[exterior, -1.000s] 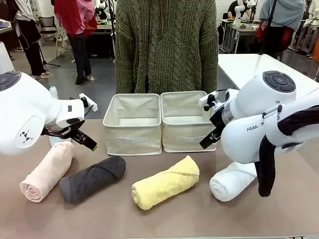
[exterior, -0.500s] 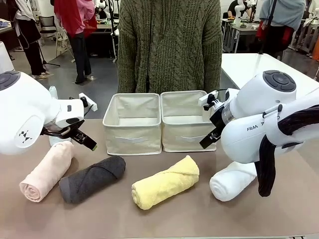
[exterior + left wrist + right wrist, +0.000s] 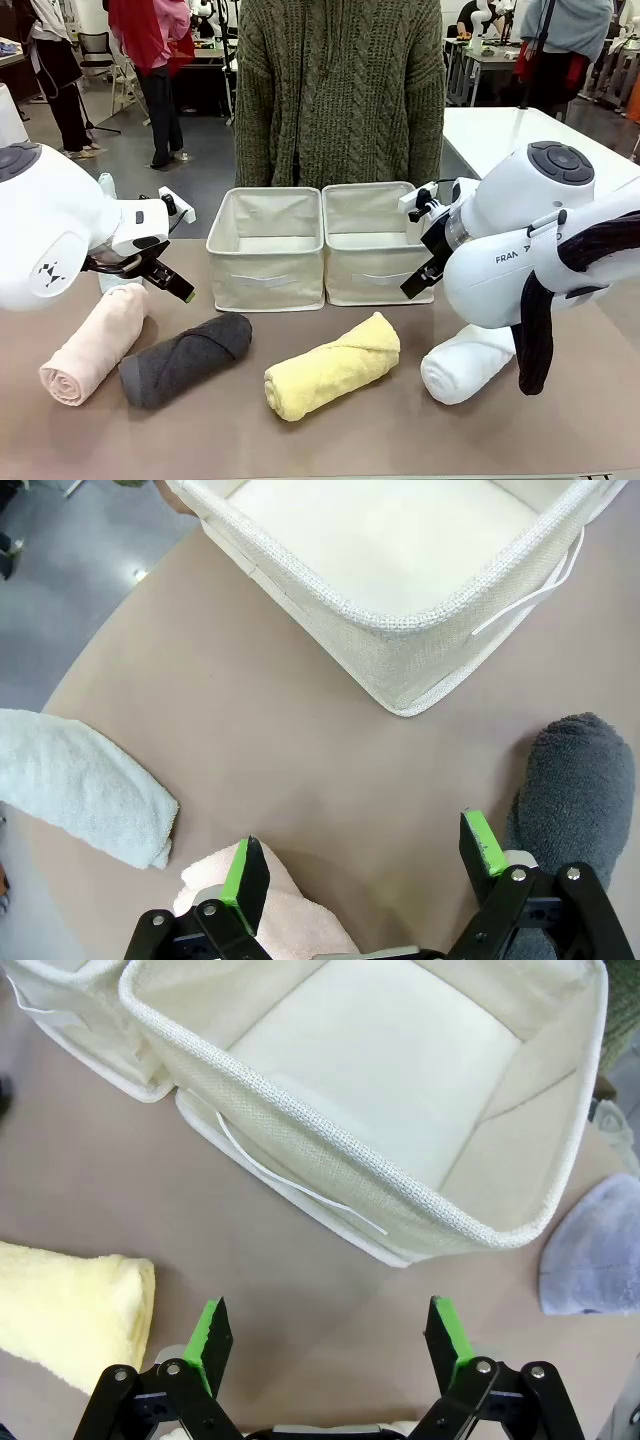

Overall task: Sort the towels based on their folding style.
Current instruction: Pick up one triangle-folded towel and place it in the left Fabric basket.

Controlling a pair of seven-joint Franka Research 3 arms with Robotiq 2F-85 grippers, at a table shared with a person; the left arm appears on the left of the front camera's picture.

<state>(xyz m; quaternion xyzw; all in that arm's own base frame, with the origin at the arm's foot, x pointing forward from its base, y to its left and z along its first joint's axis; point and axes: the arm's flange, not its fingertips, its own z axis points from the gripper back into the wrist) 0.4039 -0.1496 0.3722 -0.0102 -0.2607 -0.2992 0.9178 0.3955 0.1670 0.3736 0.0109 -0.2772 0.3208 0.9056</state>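
The brown counter (image 3: 400,440) carries everything, and a person (image 3: 340,90) in a knitted sweater stands at its far edge. Two cream bins sit side by side, touching, at the middle: the left bin (image 3: 265,250) and the right bin (image 3: 370,245), both bare inside in the wrist views. In front of them lie four rolls in a loose row: pink towel (image 3: 95,345), dark grey towel (image 3: 185,358), yellow towel (image 3: 332,365), and white towel (image 3: 465,362), the last partly under the right arm. A pale green towel (image 3: 80,785) lies flatter near the counter's left edge, and a pale blue towel (image 3: 600,1245) lies just beside the right bin; their fold shape I cannot tell for sure.

The left tool (image 3: 362,855) hangs spread wide and holds nothing, with the pink roll beneath it and the grey one by one finger. The right tool (image 3: 328,1328) is likewise spread and holds nothing, above bare counter between the yellow roll and the right bin.

No towel is binned, so the first pick looks to be the step in hand. To do it well, come down over a roll's middle with the fingers straddling its short width, pinch enough to compress the terry so the roll does not unwind, and keep one bin for rolls only
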